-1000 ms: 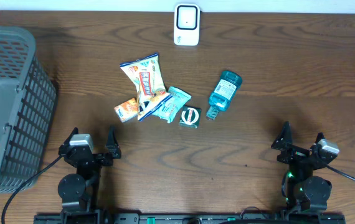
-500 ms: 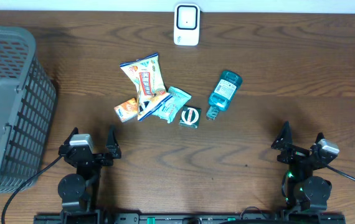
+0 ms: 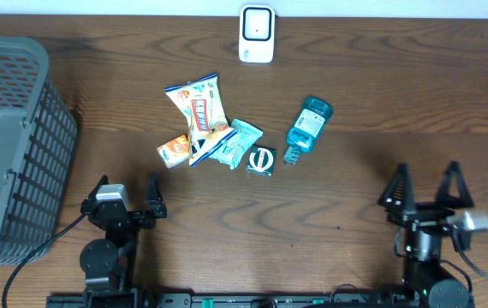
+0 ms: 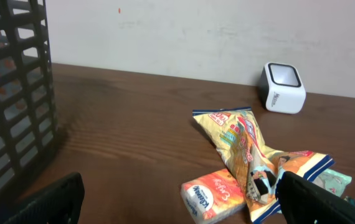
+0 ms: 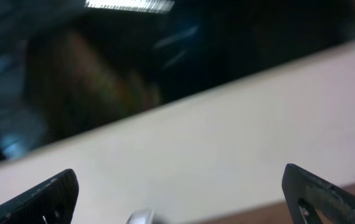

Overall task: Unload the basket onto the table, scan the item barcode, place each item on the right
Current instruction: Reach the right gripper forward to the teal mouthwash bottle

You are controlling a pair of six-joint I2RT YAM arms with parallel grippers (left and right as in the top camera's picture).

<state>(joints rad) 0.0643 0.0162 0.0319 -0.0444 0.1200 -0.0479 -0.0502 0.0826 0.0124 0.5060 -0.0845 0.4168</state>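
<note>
The left gripper [image 3: 127, 190] and right gripper [image 3: 428, 181] stood at the wooden table's [image 3: 381, 77] near edge, jaws wide apart, holding nothing. Snack packets [image 3: 199, 115], a small dark box [image 3: 261, 160] and a mouthwash bottle [image 3: 309, 124] lay mid-table, well apart from the white barcode scanner [image 3: 257, 34] at the far edge.

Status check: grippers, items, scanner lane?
Left gripper open, empty; right gripper open, empty. Snack packets and blue bottle lie untouched, none picked. Scanner at far edge, nothing blocking it.

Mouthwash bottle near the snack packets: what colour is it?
The mouthwash bottle is teal, clearest in the overhead view.
</note>
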